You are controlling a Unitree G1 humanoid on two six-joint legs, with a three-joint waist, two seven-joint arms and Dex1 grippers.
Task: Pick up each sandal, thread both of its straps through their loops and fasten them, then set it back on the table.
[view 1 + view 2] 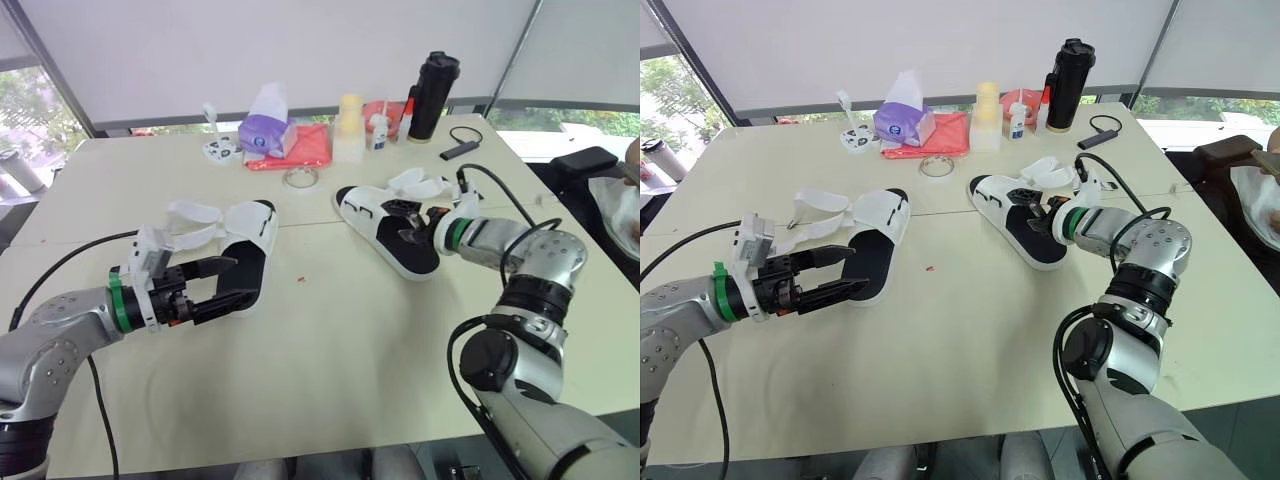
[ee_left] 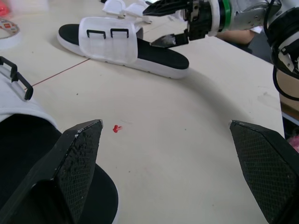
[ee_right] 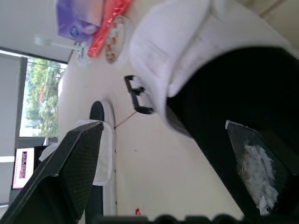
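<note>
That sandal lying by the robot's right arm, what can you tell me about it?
The sandal has a white sole, a black footbed and a broad white band carrying two black loops. Its white straps lie loose and unthreaded at its far side. It rests flat, sole down, slantwise on the table. The right gripper hovers over the open footbed, jaws apart; whether it touches cannot be told.

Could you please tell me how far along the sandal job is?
Done: nothing yet. Both sandals lie on the table unfastened: the straps of the left sandal are splayed beside it and the black loops of the right sandal are empty. In hand: the left pincer is open at the left sandal's heel, the right pincer open over the right sandal's footbed, neither gripping. Left: lifting, threading, fastening and setting back both.
</note>
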